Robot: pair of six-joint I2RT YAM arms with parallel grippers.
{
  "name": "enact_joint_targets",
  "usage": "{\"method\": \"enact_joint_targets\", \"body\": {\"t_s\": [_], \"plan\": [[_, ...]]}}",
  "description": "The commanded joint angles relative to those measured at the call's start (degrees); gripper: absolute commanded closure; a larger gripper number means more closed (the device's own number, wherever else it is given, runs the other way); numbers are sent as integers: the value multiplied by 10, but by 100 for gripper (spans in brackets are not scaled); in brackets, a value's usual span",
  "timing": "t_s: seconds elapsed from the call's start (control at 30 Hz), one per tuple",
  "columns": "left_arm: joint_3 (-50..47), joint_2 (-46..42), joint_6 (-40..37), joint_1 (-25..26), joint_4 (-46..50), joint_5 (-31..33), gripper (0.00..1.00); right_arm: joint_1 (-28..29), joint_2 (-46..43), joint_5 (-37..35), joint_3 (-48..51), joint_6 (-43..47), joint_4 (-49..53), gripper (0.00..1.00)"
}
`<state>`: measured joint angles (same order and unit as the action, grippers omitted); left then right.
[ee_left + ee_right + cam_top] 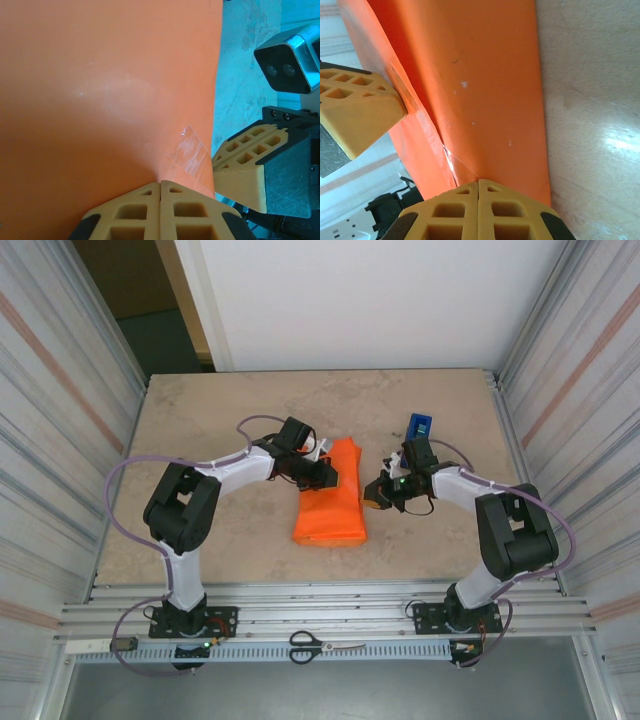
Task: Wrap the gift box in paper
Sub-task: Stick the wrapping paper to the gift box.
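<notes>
Left gripper [160, 186] closed, orange paper [100, 100] folded, taped

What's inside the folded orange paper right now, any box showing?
The paper is folded shut into a long bundle, with a strip of clear tape on its surface. Its inside is covered by the folds, so the contents cannot be told.

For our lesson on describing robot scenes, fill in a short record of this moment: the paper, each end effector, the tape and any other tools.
paper: orange, folded into a long bundle on the table
left end effector: shut, tips on top of the paper
right end effector: shut, tips against the paper's right side
clear tape: strip stuck on the paper by its edge
tape dispenser: blue, beyond the right end effector
scissors: lying on the near rail
</notes>
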<state>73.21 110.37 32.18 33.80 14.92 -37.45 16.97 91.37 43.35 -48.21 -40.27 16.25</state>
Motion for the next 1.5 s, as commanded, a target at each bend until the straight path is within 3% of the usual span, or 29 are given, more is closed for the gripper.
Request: {"method": "enact_joint_targets", "body": {"t_s": [0.0,0.3,0.57,0.87,1.2,1.47], "plan": [[-41,71,-24,8,67,74,100,8,-32,-80,-42,24,88,100],[-41,71,-25,7,67,72,100,50,-5,-153,-107,40,132,100],[-45,66,-24,7,64,73,100,64,35,-134,-102,24,120,100],[-43,67,-25,7,66,72,100,35,-30,-148,-92,29,143,100],[-45,66,-26,7,67,73,100,59,22,-106,-83,20,105,100],[-45,64,-25,6,67,72,100,42,-15,-148,-82,39,155,100]]}}
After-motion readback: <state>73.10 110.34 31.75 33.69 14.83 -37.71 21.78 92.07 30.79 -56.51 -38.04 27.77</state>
